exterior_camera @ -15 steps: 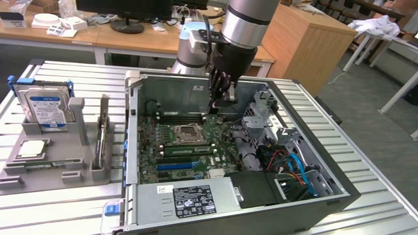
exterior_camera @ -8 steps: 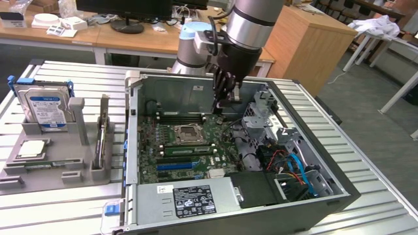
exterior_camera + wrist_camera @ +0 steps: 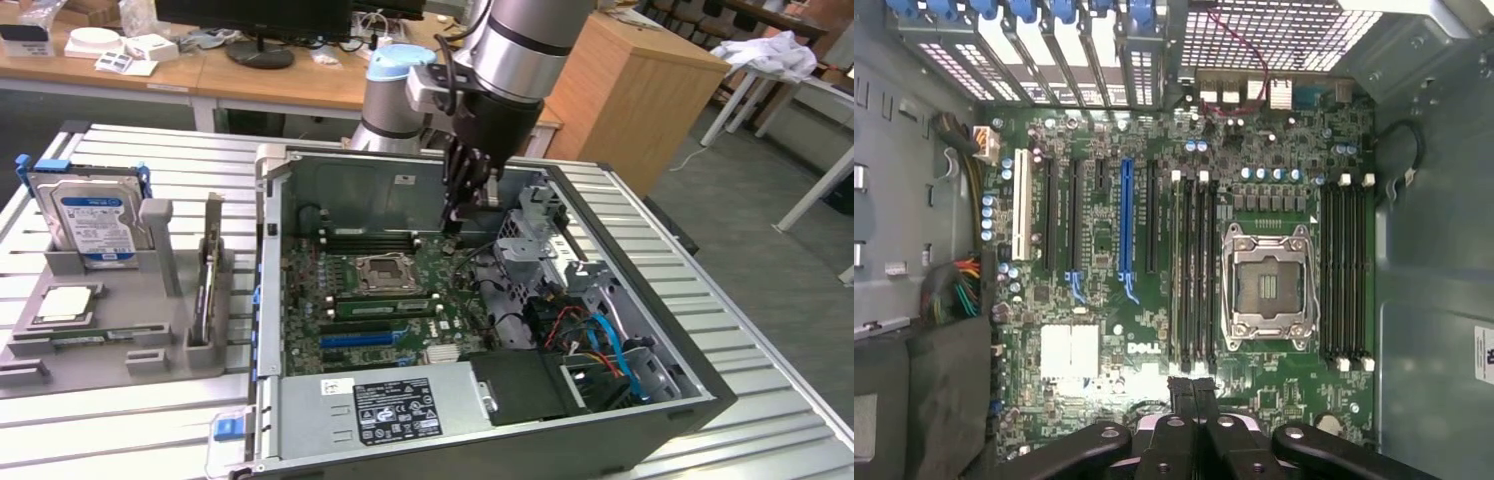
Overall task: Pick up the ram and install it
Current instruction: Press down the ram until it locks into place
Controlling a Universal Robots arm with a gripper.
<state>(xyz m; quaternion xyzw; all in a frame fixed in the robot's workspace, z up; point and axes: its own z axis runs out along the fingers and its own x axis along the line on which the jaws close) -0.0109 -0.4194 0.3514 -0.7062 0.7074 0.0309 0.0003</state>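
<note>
My gripper (image 3: 458,215) hangs inside the open computer case (image 3: 627,400), above the motherboard (image 3: 387,320), with its fingers (image 3: 1184,400) shut together and nothing between them. A thin green stick that looks like the ram (image 3: 382,306) stands in a slot between the processor socket (image 3: 384,272) and the blue slot (image 3: 358,338). In the wrist view that bank of black slots (image 3: 1194,270) lies beside the socket (image 3: 1269,285); I cannot pick out the ram there. Another thin green stick (image 3: 91,341) lies on the grey holder to the exterior view's left.
The grey holder (image 3: 134,375) also carries a hard drive (image 3: 91,222) and a silver square chip (image 3: 67,303). Inside the case are the power supply (image 3: 394,410), a drive cage (image 3: 541,235) and coloured cables (image 3: 601,345). Desks and a wooden cabinet (image 3: 627,90) stand behind.
</note>
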